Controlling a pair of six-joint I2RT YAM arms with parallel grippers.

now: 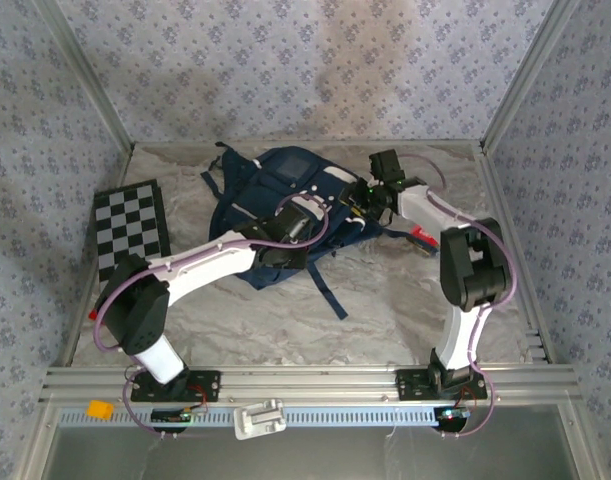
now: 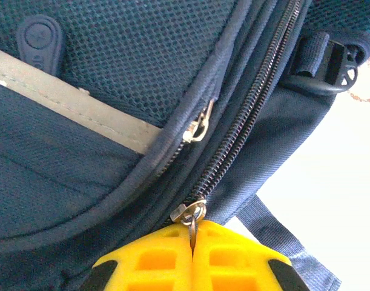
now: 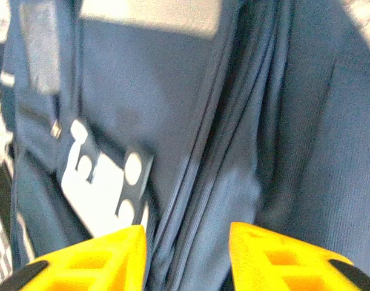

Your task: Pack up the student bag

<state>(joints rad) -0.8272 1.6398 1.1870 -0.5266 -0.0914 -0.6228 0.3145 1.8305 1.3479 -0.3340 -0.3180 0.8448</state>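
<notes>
**A:** Quick rundown, big to small?

**B:** Marbled table (image 1: 385,310), patterned walls round it. The student bag (image 1: 280,175) lies flat at back-centre, a bit left of mid. My left arm (image 1: 200,265) and right arm (image 1: 470,265) both reach over it, so much of its front is covered from the top cam.

**A:** Anything else around?

**B:** Checkered board (image 1: 131,232) at the table's left edge, apart from the bag. A dark strap (image 1: 325,288) trails off the bag twd the near side, loose on the table. Small red thing (image 1: 422,238) just right of the bag by my right arm, partly hidden, can't tell what it is. Orange bit (image 1: 99,410) sits by the front rail (image 1: 315,382), near-left corner.

**A:** Your left?

**B:** Left gripper (image 2: 192,235) is at the bag's edge, fingers pressed together w/ the ring of a zip pull (image 2: 192,213) pinched between the tips. The zip track (image 2: 251,115) runs up from there, teeth closed. Alongside it there's a grey stripe (image 2: 69,100) across the pocket, a black buckle (image 2: 330,60) at the bag's side and a second pull (image 2: 198,125) hanging free higher up.

**A:** Right?

**B:** Right gripper (image 3: 188,236) is over the bag's other end, fingers parted, nothing between them, just navy cloth and a seam beyond. White patch (image 3: 94,182) is left of the tips. That pic's blurred, so can't tell if the tips touch the cloth.
</notes>
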